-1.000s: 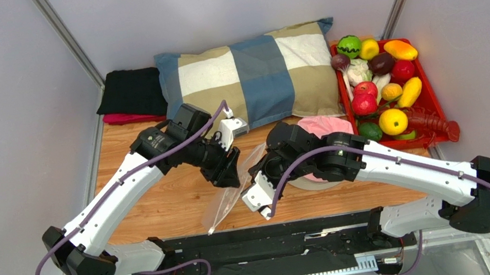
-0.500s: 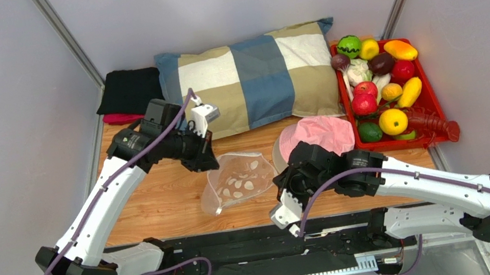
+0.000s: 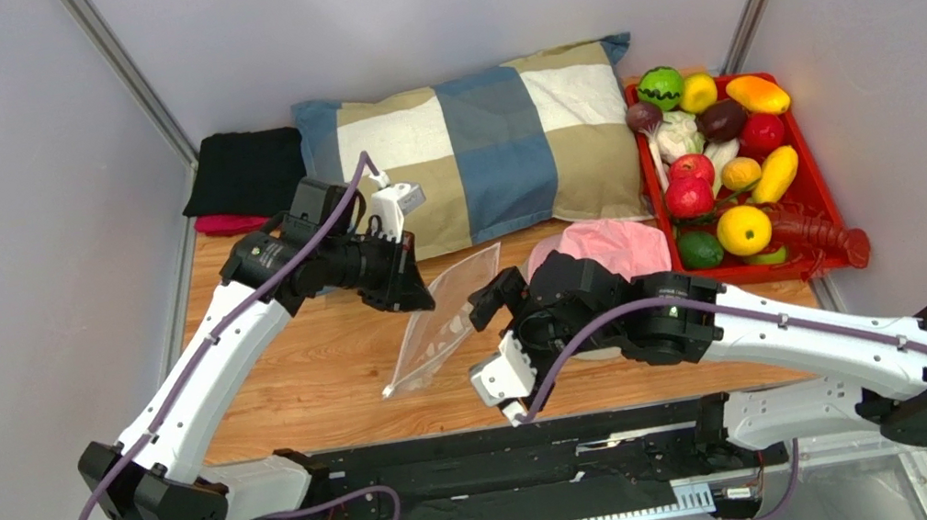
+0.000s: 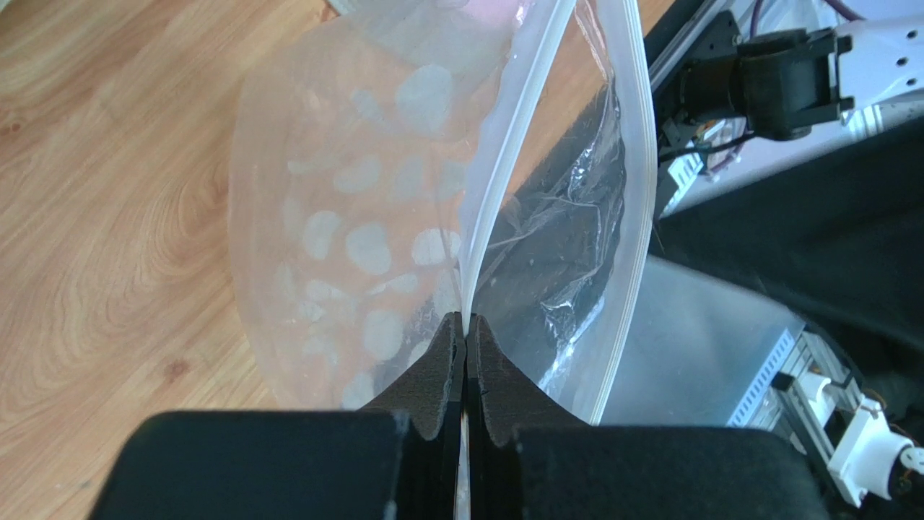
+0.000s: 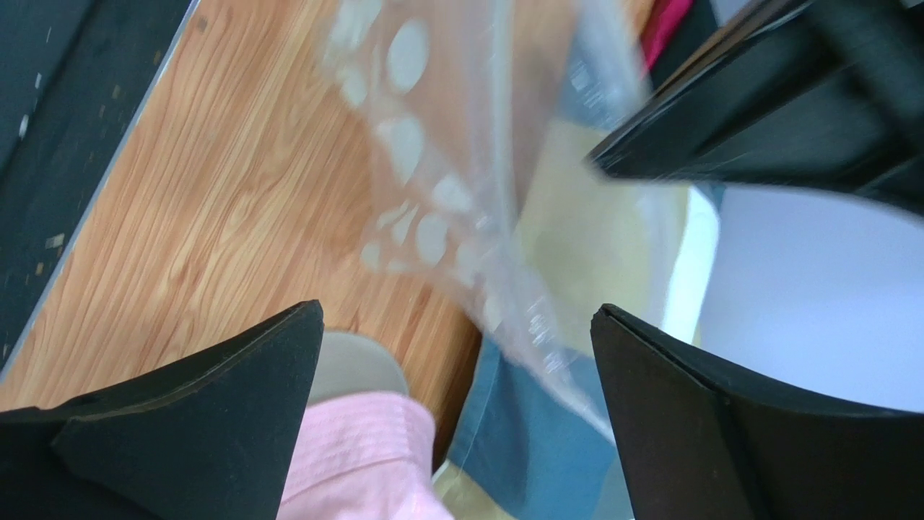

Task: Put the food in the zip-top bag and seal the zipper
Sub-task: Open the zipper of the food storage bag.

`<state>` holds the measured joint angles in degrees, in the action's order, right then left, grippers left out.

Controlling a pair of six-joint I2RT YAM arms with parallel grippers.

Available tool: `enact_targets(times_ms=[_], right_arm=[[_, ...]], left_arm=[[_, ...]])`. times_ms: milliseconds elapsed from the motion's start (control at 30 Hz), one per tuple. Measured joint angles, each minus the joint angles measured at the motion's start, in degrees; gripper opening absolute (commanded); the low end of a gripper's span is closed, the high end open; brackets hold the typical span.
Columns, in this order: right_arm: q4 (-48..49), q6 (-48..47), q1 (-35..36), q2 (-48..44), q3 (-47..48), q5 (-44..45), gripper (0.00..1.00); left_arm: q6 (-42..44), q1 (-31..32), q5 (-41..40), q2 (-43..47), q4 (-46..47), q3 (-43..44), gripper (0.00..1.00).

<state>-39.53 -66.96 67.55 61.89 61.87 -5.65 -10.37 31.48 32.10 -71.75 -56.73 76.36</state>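
Wooden table top (image 3: pixel 305 369) under both my arms, grey walls around. My left gripper (image 4: pixel 466 325) is clenched, its pads pressed flat together on one lip of the clear, crinkly, white-dotted plastic zip-top bag (image 3: pixel 444 319). It pinches right at the thin pale press-seal zipper (image 4: pixel 512 163). That strip runs straight away from my fingertips and the other lip bows off to one side, so the mouth gapes. Bag hangs lifted from the left gripper, low corner down toward my bases; can't tell if it touches the wood. My right gripper (image 5: pixel 456 312) is released, jaws spread wide, nothing in them. It sits just beside the bag on its right, with dotted plastic showing ahead between the two fingers in the right wrist view; contact, can't tell. Soft pink hat (image 3: pixel 600 246) lies right under and behind my right gripper. Food, glossy toy fruits and vegetables in yellow, red, green and purple (image 3: pixel 744 230), sits piled in the red plastic tray (image 3: pixel 818 183), well off to the right of my right gripper. Red lobster toy (image 3: pixel 830 241) at the tray's near end. Blue, cream and tan checked pillow (image 3: pixel 480 153) lies past both grippers by the back wall. Folded black cloth (image 3: pixel 253 175) beyond my left gripper, far left corner.
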Motion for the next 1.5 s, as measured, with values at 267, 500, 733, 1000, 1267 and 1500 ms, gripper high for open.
enact_targets(times_ms=[267,500,733,1000,1267,1500], right_arm=[[3.28,5.92,1.66,5.11,5.95,-1.81,0.89],[2.45,5.57,2.47,11.8,5.79,-1.2,0.07],[-2.1,6.36,1.92,5.99,0.57,2.4,0.0],[2.27,4.15,-0.9,-1.97,-6.88,3.85,0.0],[1.14,6.54,-1.64,2.38,-6.05,4.96,0.59],[0.98,9.51,-2.78,3.89,-4.09,5.79,0.8]], left_arm=[[-5.03,1.79,-2.89,-1.92,3.06,1.03,0.0],[-6.69,1.09,-6.34,-2.16,3.04,1.07,0.0],[-4.68,-8.94,-10.6,1.62,-0.87,1.09,0.0],[-1.18,-11.87,-6.03,2.4,-7.41,2.16,0.0],[-1.31,-12.9,-4.94,2.08,-6.01,2.14,0.0],[-6.36,-10.86,-7.5,0.87,-2.58,1.31,0.0]])
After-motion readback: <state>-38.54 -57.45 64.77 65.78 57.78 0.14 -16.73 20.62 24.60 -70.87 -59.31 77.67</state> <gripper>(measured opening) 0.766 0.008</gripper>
